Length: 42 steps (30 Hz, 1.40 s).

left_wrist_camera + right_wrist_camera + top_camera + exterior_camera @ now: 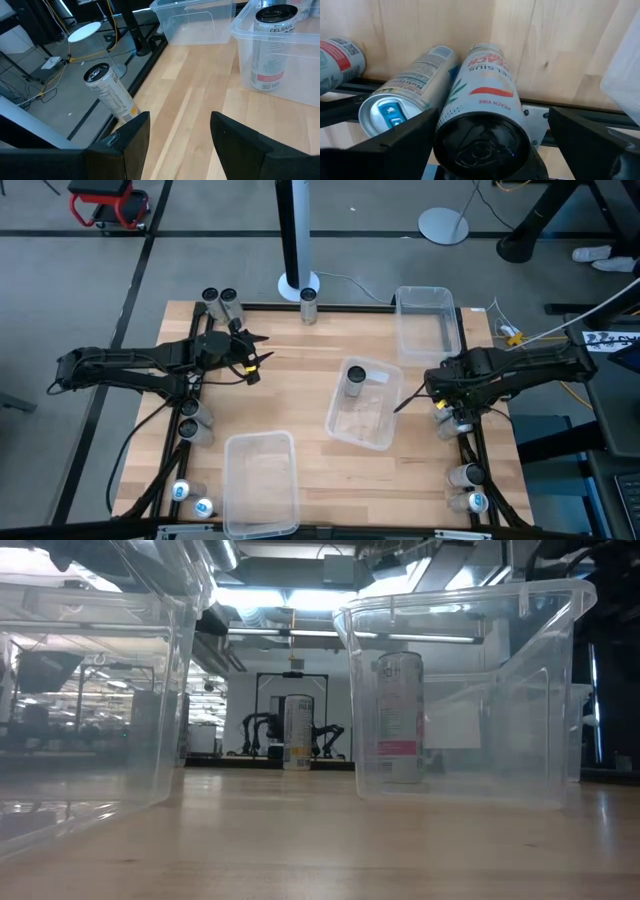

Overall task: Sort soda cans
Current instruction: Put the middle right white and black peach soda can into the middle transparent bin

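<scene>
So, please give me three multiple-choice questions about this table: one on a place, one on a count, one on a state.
1. Where does the only binned can stand?
A. middle bin
B. far right bin
C. near bin

2. How many clear bins are on the table?
A. two
B. three
C. four

3. How is the right claw?
A. shut on a can
C. folded away
B. open around a dark-topped can

Answers:
1 A, the high view shows the can upright in the middle bin.
2 B, three bins are seen from above.
3 B, its fingers stand wide either side of the can.
</scene>
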Available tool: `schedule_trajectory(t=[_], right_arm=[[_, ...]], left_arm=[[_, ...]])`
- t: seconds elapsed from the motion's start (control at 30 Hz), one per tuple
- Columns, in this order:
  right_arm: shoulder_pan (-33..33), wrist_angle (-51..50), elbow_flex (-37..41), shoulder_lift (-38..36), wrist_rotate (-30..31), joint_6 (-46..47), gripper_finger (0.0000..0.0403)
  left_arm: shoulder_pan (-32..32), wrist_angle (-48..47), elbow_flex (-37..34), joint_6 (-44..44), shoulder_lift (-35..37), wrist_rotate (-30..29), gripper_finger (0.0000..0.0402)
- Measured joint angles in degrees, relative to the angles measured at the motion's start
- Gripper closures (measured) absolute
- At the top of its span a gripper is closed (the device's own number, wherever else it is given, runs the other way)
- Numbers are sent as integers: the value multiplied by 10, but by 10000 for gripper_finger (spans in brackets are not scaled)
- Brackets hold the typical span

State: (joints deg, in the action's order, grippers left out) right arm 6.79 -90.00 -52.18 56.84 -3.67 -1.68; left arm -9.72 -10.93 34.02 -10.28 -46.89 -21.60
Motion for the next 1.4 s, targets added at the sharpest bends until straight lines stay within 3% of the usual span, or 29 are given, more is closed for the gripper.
schedule_trajectory(t=[0.27, 0.6, 0.77, 1.0, 1.4], right_arm=[[0, 0, 2, 0, 15, 2, 26], [0, 3, 48, 8, -10, 1, 29], [0, 18, 48, 8, -5, -1, 62], [0, 19, 46, 7, -4, -6, 153], [-1, 15, -64, 8, 41, -12, 154]], left_arm=[[0, 0, 0, 0, 0, 0, 204], [0, 1, 0, 4, 0, 0, 204], [0, 9, 0, -2, 0, 0, 204], [0, 8, 0, -2, 0, 0, 204], [0, 8, 0, -2, 0, 0, 204]])
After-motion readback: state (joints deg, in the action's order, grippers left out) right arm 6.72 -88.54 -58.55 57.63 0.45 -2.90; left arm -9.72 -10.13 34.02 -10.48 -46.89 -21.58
